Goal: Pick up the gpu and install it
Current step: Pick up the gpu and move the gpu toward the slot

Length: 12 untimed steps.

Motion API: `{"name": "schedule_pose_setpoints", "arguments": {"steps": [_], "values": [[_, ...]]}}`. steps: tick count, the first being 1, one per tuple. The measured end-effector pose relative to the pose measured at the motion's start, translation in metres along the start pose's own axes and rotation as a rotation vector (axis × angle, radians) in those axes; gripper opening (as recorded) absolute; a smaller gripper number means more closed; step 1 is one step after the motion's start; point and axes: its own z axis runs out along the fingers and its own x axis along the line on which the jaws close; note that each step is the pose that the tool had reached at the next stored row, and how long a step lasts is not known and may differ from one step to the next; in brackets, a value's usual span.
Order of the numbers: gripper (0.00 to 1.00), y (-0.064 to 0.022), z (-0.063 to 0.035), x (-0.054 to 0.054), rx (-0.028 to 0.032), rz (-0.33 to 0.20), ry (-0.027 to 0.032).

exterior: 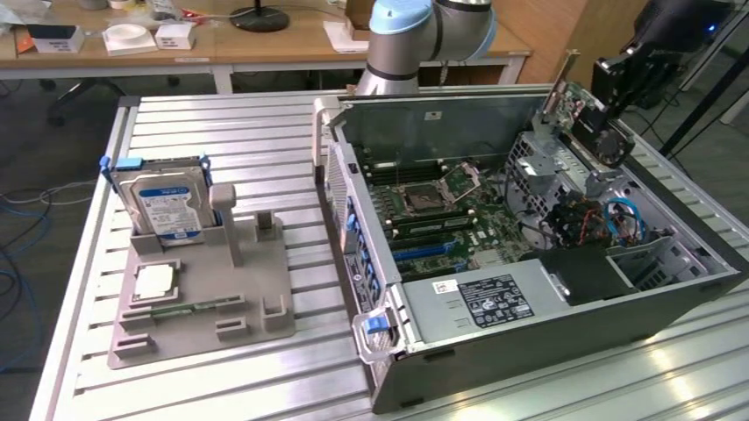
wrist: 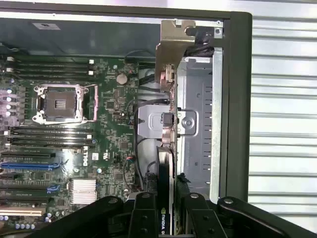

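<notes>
My gripper (exterior: 599, 133) hangs over the open computer case (exterior: 655, 307), at its back corner on the exterior view's right. It is shut on the gpu (exterior: 564, 96), a thin dark card with a silver end bracket, held upright above the drive cage (exterior: 550, 167). In the wrist view the gpu (wrist: 166, 163) runs edge-on between the two black fingers (wrist: 143, 213), its bracket end (wrist: 171, 49) pointing away from me. The card sits over the seam between the motherboard (wrist: 99, 109) and the metal drive cage (wrist: 198, 119). The blue expansion slots (wrist: 29, 166) lie off to one side of it.
A grey fixture (exterior: 199, 298) on the slatted table holds a hard drive (exterior: 167, 203) upright, a processor (exterior: 154, 282) and a green memory stick (exterior: 193, 307). Inside the case are the empty processor socket (exterior: 427, 197), a power supply (exterior: 492, 298) and blue cables (exterior: 620, 215).
</notes>
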Motion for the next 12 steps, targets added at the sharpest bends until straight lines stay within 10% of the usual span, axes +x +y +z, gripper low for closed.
{"name": "schedule_pose_setpoints", "arguments": {"steps": [2, 12], "values": [[0.26, 0.0, 0.0, 0.0, -0.0003, -0.089, 0.009], [0.26, 0.0, 0.0, 0.0, -0.0004, -0.114, 0.0115]]}}
